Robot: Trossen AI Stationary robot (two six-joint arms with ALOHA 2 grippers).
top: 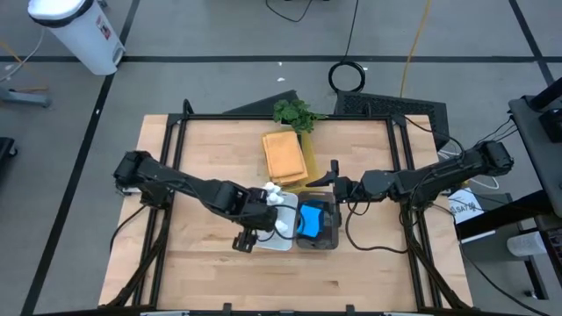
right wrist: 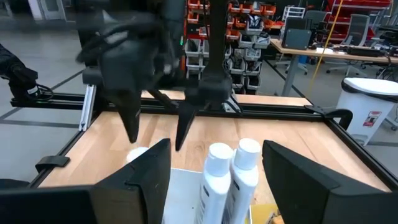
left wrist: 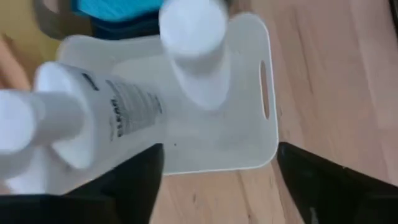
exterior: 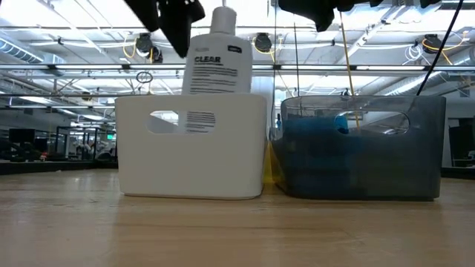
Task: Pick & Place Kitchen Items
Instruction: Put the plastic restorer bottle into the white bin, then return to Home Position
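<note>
Bottles: three white capped bottles (top: pixel 279 209) are standing upright in the white bin (exterior: pixel 191 144).
Left gripper (top: pixel 245 241): hovering just near of them, fingers spread, holding nothing.
Right gripper (top: pixel 334 175): waiting farther off, fingers parted.
Sponge: a blue sponge is lying in the grey bin (exterior: pixel 364 145).

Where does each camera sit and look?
High: overhead, looking straight down; both arms show.
Low: at tabletop height, facing the white bin and grey bin; arms at top.
Left wrist: looks down into the white bin past the open left gripper.
Right wrist: looks across the table past the right gripper.
Low and left wrist share the CLEAR bottle.
</note>
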